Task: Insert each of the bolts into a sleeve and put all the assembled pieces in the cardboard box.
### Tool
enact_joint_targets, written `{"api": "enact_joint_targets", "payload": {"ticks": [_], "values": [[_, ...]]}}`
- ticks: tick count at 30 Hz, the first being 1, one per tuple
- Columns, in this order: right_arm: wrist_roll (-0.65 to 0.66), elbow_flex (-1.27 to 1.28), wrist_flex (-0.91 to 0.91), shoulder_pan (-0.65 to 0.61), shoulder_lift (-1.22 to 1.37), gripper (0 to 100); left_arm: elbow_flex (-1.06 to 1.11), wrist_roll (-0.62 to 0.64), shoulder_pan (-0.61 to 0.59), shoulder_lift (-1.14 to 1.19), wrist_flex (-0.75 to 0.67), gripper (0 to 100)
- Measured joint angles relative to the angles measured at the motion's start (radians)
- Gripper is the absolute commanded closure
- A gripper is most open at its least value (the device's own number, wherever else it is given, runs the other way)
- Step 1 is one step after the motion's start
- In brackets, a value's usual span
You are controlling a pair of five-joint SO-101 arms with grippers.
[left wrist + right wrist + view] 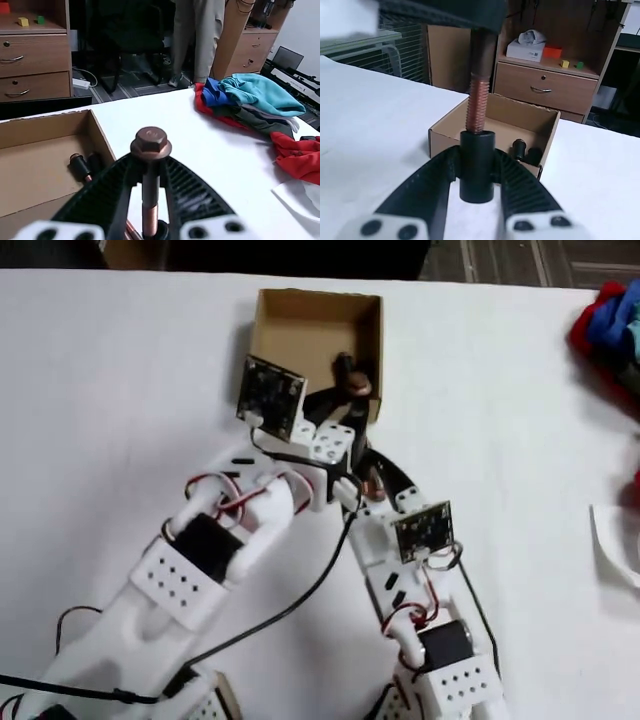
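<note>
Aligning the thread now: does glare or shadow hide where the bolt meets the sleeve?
Right wrist view: no glare, bolt threads evenly lit down to the sleeve mouth; left wrist view: soft highlight on the bolt head, nothing washed out.

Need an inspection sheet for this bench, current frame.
Surface: white table.
Job's things: copper bolt, its threaded end entering the black sleeve; cardboard box open, dark pieces inside, count unclear.
Clutter: heap of clothes and a white sheet near the table's edge.
Tools: left tool shut on the bolt; right tool shut on the sleeve.
Cables: black cable lies across the table between the arms.
Surroundings: wooden drawers behind.
</note>
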Motion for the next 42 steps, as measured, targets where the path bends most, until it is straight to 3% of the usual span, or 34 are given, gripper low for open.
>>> {"api": "enact_joint_targets", "payload": {"ticks": [21, 23, 28, 30, 42], "values": [[-0.046, 0.002, -0.089, 0.037, 0.048, 97.9, 0.13, 0.002, 0.052, 0.005, 0.003, 97], [-0.046, 0.002, -0.089, 0.037, 0.048, 97.9, 0.13, 0.002, 0.052, 0.005, 0.003, 93], [-0.046, 0.002, -0.091, 0.041, 0.048, 97.9, 0.13, 0.002, 0.04, 0.005, 0.005, 71], [-0.048, 0.002, -0.091, 0.043, 0.048, 97.9, 0.13, 0.0, 0.032, 0.005, 0.005, 66], [-0.048, 0.002, -0.091, 0.049, 0.048, 97.9, 0.028, 0.0, -0.06, 0.005, 0.021, 71]]}}
